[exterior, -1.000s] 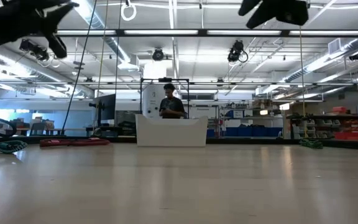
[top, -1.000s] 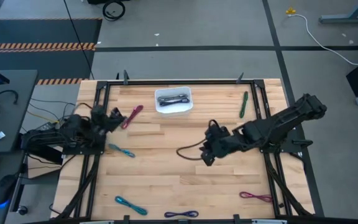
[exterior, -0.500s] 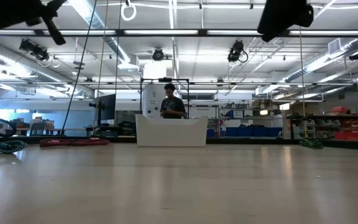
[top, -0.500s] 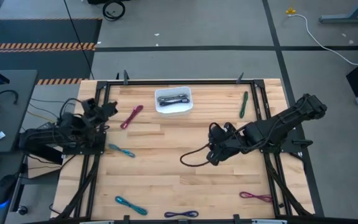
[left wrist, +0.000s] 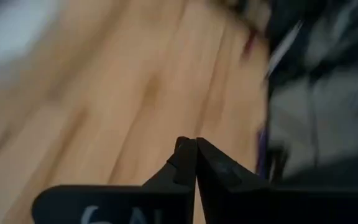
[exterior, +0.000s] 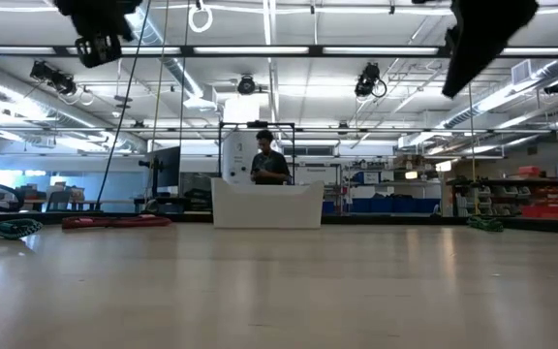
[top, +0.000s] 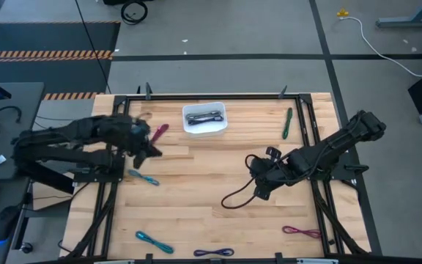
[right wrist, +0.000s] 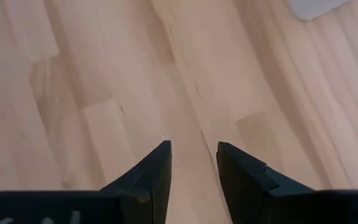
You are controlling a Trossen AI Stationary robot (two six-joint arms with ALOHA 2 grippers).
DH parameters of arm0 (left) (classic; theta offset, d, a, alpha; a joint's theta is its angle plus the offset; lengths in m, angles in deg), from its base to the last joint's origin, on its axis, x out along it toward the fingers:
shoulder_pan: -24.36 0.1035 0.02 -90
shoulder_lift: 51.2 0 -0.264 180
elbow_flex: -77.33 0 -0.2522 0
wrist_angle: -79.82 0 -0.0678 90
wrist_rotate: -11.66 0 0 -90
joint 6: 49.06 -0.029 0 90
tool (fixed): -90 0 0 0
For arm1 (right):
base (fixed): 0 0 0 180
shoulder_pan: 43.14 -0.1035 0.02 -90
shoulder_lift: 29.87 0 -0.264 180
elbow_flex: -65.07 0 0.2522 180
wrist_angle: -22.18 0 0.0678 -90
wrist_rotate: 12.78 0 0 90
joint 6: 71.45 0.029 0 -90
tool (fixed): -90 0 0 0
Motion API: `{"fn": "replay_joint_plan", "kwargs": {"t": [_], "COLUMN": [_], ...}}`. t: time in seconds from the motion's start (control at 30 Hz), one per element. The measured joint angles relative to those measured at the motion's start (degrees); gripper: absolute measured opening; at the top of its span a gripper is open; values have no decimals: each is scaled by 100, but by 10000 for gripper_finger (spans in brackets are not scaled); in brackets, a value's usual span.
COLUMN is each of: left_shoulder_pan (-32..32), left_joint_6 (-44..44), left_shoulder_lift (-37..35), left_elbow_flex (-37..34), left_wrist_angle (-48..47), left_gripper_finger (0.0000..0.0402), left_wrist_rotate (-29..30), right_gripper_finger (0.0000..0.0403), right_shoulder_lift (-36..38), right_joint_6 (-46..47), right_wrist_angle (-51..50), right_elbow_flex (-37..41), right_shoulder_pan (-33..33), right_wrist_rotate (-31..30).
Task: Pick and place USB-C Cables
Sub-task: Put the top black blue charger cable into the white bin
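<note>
Several bundled USB-C cables lie flat on the wooden table: magenta [top: 159,131] beside my left gripper, teal [top: 143,178], another teal [top: 154,242], purple [top: 213,253], a second magenta [top: 301,232] and green [top: 288,123]. A grey bundle [top: 204,116] lies inside the white bin [top: 204,128]. My left gripper [top: 152,152] hangs above the table just near of the magenta cable, and its fingers are shut [left wrist: 196,146] on nothing. My right gripper [top: 258,192] hovers over bare wood at mid table, open [right wrist: 193,146] and empty.
The black frame rails [top: 308,132] run along the table's left and right sides. A loose black wire [top: 233,199] loops below the right wrist. In the low view the bin [exterior: 266,204] stands at the far side, with a person [exterior: 266,165] in the room behind it.
My left arm has drawn back toward the left edge, then swung out toward the table's right, ending just near of the magenta cable. My right gripper has drifted toward the near right. No cable has moved.
</note>
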Motion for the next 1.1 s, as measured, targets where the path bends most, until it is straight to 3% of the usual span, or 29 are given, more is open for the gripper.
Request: {"fn": "replay_joint_plan", "kwargs": {"t": [0.17, 0.37, 0.5, 0.63, 0.83, 1.1], "left_shoulder_pan": [-279, -944, -1438, -1782, -2085, -2122], "left_joint_6": [-1210, -2548, -2971, -2785, -2386, -2519], "left_shoulder_lift": [1143, 1971, 2375, 2691, 3238, 3940], "left_elbow_flex": [388, 61, -292, -748, -903, -903], "left_wrist_angle": [-1534, -1839, -1776, -1473, -1214, -1047], "left_gripper_finger": [48, 132, 196, 229, 214, 160], "left_wrist_rotate": [-319, -507, 315, 908, 1608, 1200], "right_gripper_finger": [126, 122, 122, 122, 122, 122], "right_shoulder_lift": [51, 403, 603, 717, 864, 888], "right_joint_6": [10, 22, 152, 297, 485, 505], "right_wrist_angle": [631, 687, 689, 638, 569, 530], "right_elbow_flex": [609, 835, 922, 979, 979, 977], "right_shoulder_pan": [0, 0, 1, 0, 0, 1], "right_wrist_rotate": [302, 118, -76, -56, -63, -49]}}
